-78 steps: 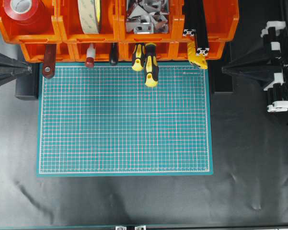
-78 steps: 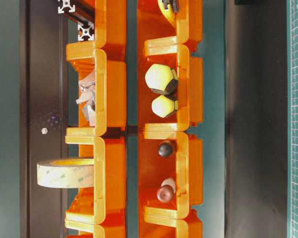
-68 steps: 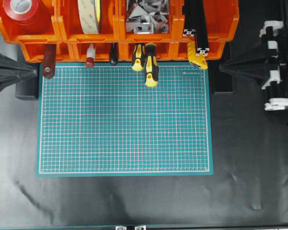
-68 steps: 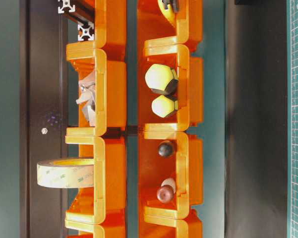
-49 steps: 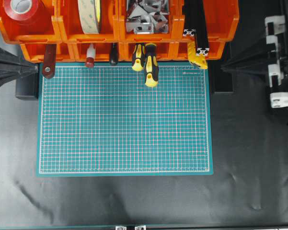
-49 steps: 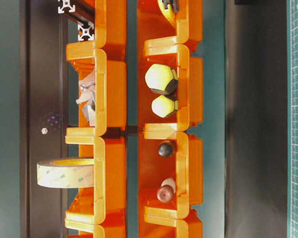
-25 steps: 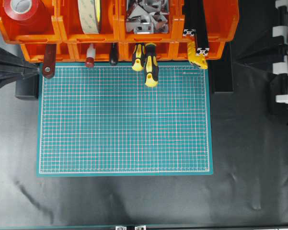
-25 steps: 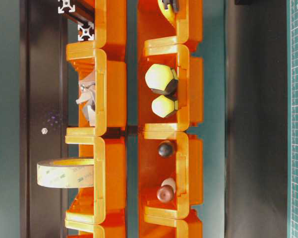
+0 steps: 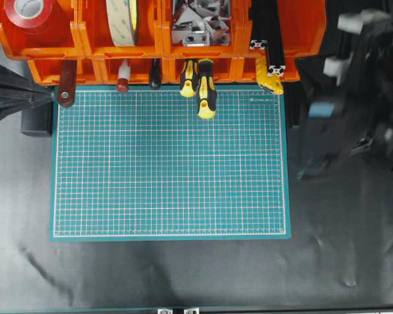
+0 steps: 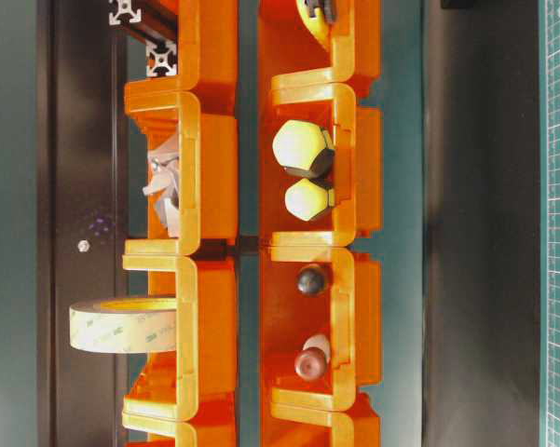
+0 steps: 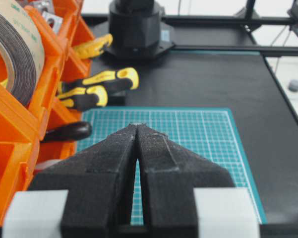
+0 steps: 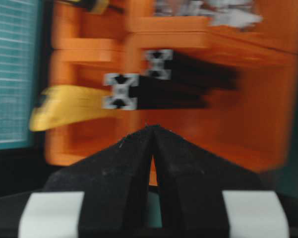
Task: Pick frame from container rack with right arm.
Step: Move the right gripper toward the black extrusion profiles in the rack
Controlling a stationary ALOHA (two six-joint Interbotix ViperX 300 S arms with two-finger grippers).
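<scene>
Two black frame bars (image 9: 267,33) lie side by side in the top right bin of the orange container rack (image 9: 162,40), their silver slotted ends (image 12: 120,90) sticking out over the front. They also show at the top left of the table-level view (image 10: 160,58). My right gripper (image 12: 151,127) is shut and empty, pointing at the rack (image 12: 238,124) just short of the bar ends. Overhead, the right arm (image 9: 353,98) is a blur right of that bin. My left gripper (image 11: 138,126) is shut and empty at the mat's left edge (image 9: 50,93).
A green gridded mat (image 9: 170,163) covers the table's middle. Yellow-and-black screwdrivers (image 9: 206,91) and a yellow handle (image 9: 269,82) jut from the lower bins. Tape rolls (image 9: 121,19) and metal brackets (image 9: 199,23) fill other upper bins.
The right arm has swung in from the right edge towards the rack's right end and is blurred in motion. The left arm has shifted slightly, but the frames have not moved.
</scene>
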